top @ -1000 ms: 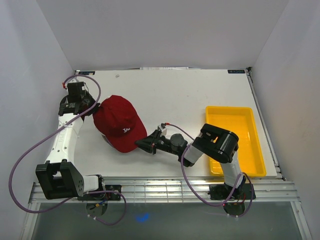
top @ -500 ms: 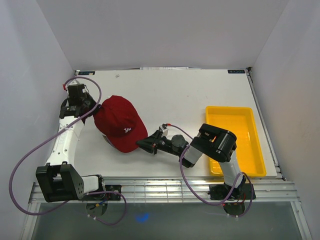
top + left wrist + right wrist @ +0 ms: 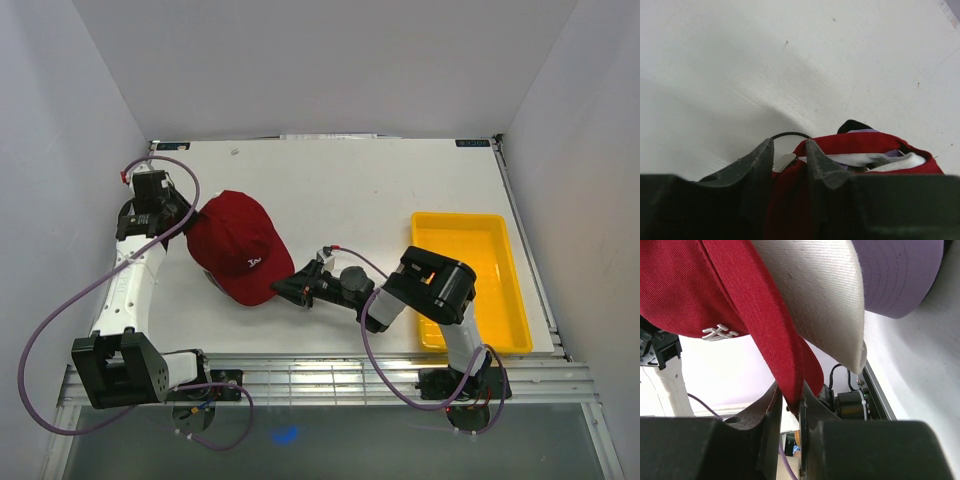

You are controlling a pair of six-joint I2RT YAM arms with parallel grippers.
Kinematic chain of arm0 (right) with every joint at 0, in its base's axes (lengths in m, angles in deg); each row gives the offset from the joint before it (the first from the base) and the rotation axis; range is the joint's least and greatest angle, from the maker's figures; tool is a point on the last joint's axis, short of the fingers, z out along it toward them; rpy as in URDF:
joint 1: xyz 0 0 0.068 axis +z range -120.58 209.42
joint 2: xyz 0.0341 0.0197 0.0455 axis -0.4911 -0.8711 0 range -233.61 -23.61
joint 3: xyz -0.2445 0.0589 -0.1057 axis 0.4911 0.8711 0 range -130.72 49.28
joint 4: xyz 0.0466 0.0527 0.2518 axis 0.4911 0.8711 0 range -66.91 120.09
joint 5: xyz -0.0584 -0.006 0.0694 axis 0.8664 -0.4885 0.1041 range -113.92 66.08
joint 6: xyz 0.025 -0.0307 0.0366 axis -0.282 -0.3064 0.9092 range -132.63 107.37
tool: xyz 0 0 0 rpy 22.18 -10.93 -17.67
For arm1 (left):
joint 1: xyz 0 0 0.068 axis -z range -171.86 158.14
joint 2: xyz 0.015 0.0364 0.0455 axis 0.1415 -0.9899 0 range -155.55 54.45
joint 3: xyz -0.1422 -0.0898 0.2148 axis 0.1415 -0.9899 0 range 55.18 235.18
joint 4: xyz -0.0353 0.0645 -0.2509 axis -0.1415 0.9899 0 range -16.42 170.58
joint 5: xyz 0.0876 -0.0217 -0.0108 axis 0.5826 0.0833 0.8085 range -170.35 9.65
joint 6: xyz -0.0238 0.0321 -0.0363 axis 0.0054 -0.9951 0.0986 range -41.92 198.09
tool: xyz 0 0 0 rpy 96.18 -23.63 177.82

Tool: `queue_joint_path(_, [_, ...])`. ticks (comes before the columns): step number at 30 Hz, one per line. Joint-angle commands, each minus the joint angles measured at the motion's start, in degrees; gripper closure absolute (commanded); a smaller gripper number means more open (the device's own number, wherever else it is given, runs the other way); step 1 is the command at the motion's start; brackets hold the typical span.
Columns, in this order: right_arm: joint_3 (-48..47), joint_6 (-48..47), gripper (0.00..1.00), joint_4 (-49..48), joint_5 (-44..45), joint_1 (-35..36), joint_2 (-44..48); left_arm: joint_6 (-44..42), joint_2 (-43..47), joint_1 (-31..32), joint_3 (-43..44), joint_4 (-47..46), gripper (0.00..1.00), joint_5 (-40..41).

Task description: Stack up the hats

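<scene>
the white surface [image 3: 400, 180] carries everything. the yellow tray [image 3: 458, 216] lies at its right side, well apart from the hats. the pile sits left of centre, topped by the dark red hat [image 3: 238, 245], which hides the rest from above. under it the wrist views show the white hat [image 3: 815, 295], the lavender hat [image 3: 900, 275] and a sliver of the black hat [image 3: 852, 126]; a tan one i cannot make out.

the left pincer [image 3: 789, 151] is opening around the red hat's back edge, and the right pincer [image 3: 790, 402] is clamped thin on its brim tip.

the risk, as i judge it: both pincers sit at the very edge of soft cloth, so a tug from either arm could slip it free or drag the red crown askew off the nested ones. nothing stands in the way; only the right arm's own forearm lies between pile and tray.
</scene>
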Motion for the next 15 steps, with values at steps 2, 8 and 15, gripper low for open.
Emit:
queue_joint_path(2, [0.9, -1.3, 0.92, 12.0, -0.4, -0.2, -0.3, -0.7, 1.8, -0.9, 0.5, 3.0, 0.5, 2.3])
queue_joint_path(8, [1.2, -1.2, 0.92, 12.0, -0.1, -0.2, 0.1, -0.2, 2.6, -0.9, 2.8, 3.4, 0.39, 1.7])
queue_joint_path(15, [1.0, -1.4, 0.92, 13.0, -0.2, -0.2, 0.0, 0.3, 3.4, -0.9, 7.1, 3.5, 0.33, 1.2])
